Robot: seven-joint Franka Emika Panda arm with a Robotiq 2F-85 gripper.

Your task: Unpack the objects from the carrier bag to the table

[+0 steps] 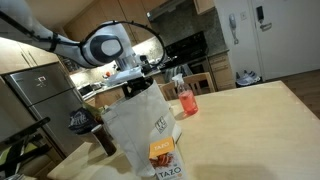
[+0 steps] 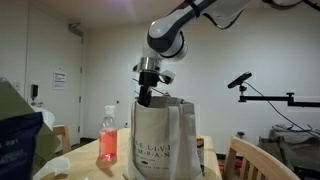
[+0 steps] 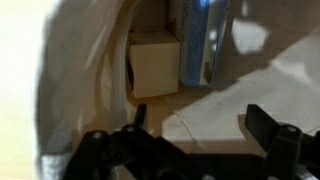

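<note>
The whitish crinkly carrier bag (image 1: 140,125) (image 2: 160,140) stands upright on the light-wood table (image 1: 250,120). My gripper (image 1: 140,88) (image 2: 147,95) hangs at the bag's mouth with its fingers just inside the opening. In the wrist view the gripper (image 3: 200,115) is open with nothing between its fingers, looking down into the bag. Deep inside lie a small tan cardboard box (image 3: 155,65) and a blue-and-white package (image 3: 200,40) beside it. A small orange carton (image 1: 162,150) shows at the bag's lower front; whether it is inside or in front I cannot tell.
A red-pink bottle (image 1: 184,98) (image 2: 108,138) stands on the table close beside the bag. A dark mug (image 1: 105,135) sits on the bag's other side. A wooden chair back (image 2: 250,158) rises at the table's edge. A kitchen counter (image 1: 210,70) lies behind.
</note>
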